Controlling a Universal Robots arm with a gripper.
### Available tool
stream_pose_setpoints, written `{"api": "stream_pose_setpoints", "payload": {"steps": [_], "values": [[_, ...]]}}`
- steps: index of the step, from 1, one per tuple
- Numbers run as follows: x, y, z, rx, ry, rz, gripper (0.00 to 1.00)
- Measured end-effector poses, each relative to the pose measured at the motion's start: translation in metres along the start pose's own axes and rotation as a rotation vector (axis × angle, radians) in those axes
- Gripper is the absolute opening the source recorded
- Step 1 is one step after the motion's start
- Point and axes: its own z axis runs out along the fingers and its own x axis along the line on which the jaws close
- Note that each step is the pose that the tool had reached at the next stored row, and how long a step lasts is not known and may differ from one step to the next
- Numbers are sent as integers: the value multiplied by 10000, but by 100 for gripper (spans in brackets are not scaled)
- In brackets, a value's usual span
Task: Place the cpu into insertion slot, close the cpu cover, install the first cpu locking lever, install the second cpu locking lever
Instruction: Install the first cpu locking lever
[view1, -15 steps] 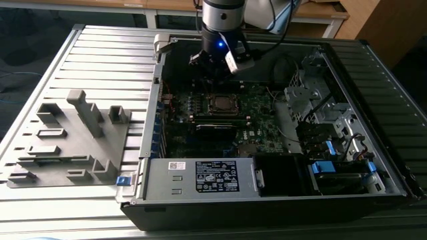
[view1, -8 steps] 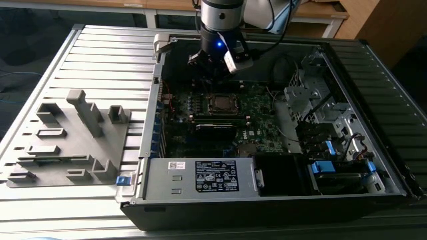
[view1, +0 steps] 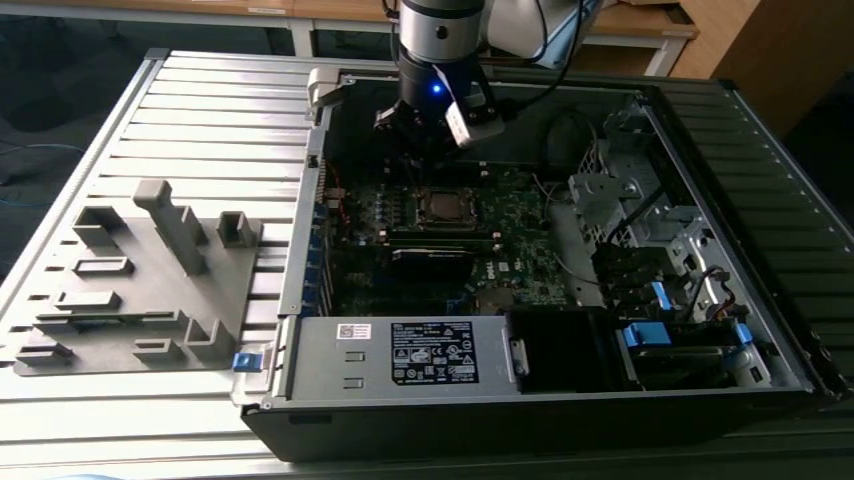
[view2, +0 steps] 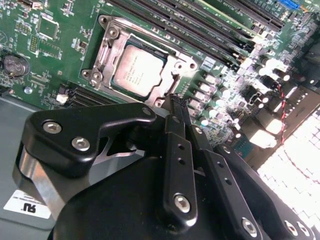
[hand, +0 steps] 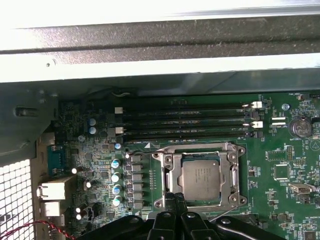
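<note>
The cpu (view2: 137, 70) (hand: 201, 180) (view1: 438, 205) lies flat in its socket on the green motherboard, its dull silver top showing. The cpu cover (view2: 172, 60) (hand: 229, 156) lies down around it as a thin silvery frame with the chip in its window. How the locking levers sit I cannot tell. My gripper (view2: 176, 102) (hand: 175, 197) (view1: 424, 160) hangs just above one edge of the socket. Its black fingers are shut together with nothing between them, their tips close over the frame's rim.
The open computer case has a metal wall (hand: 150, 65) close beside the socket. Memory sticks (hand: 185, 120) run along one side. A white-labelled power supply (view1: 427, 352) and blue-tabbed drive bays (view1: 647, 335) fill the front. A grey fixture (view1: 134, 280) stands at the exterior view's left.
</note>
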Motion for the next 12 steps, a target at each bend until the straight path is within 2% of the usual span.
{"api": "stream_pose_setpoints", "payload": {"steps": [12], "values": [[31, -2, 0, 0, 0, 1, 11]]}}
